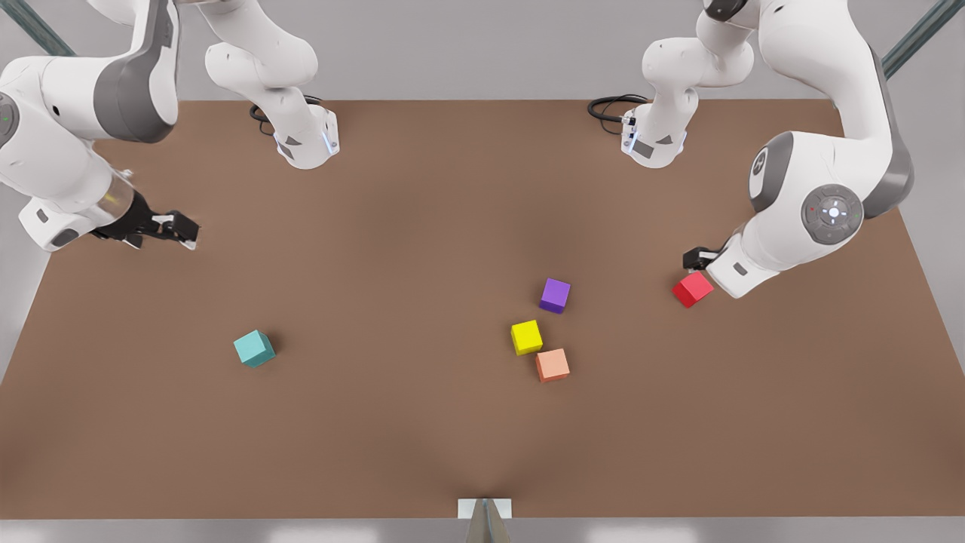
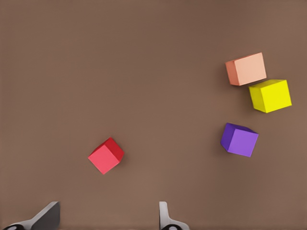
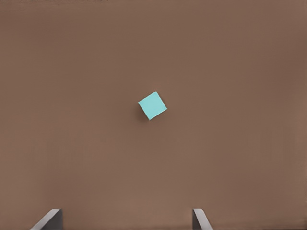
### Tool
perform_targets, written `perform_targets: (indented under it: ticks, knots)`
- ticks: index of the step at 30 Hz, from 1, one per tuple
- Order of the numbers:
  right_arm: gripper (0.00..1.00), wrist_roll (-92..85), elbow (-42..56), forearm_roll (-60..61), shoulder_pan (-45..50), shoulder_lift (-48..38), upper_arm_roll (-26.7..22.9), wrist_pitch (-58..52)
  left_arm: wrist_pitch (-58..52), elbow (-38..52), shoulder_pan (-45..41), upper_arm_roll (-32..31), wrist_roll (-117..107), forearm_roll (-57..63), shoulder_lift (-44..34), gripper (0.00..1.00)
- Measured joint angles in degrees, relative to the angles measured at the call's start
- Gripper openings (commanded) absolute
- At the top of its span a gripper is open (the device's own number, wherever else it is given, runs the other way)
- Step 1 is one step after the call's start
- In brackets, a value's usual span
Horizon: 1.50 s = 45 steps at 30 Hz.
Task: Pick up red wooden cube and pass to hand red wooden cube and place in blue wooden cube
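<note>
Cube to lift: the red wooden cube (image 1: 693,289) is seen lying on the table (image 1: 422,437) at the front view's right, rotated off square, not yet grasped.
Left gripper (image 1: 697,258): it is held just above and behind the red cube, fingers spread apart in the left wrist view.
Right gripper (image 1: 175,229): it is kept waiting at the front view's left, fingers parted, above the blue wooden cube (image 1: 254,348).
Neighbours: purple cube (image 1: 555,295), yellow cube (image 1: 526,337) and salmon cube (image 1: 552,365) are clustered well apart from the red one.
Risk: corners may be pinched if the wrist is not turned to match the cube's faces, and the cube could be knocked away or dropped at the handover.
</note>
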Motion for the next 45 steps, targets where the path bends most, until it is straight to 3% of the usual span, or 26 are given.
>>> perform_targets:
  ticks: [3,9,20,31,45]
  knots:
    - [1.00,0.62,0.06,-0.02,-1.22,0.32,-0.02,0.06,0.28,-1.86,-0.41,1.13,-0.07,0.01,0.04,1.00]
    - [1.00,-0.25,0.04,-0.11,1.79,3.88,-0.11,0.02,14.34,-25.26,0.22,8.41,-5.60,-0.09,1.04,1.00]
    - [1.00,-2.66,1.48,0.40,0.68,5.30,-0.59,0.00,39.11,-39.89,0.12,14.92,-22.20,-6.34,3.24,1.00]
    - [1.00,-3.88,1.64,2.40,-1.11,4.62,-0.90,0.02,46.18,-42.97,0.30,15.78,-31.21,-6.82,4.74,1.00]
    - [1.00,-4.79,1.58,2.22,-0.80,4.60,-0.81,-0.23,46.19,-43.45,-0.14,15.43,-27.97,-10.53,7.20,1.00]
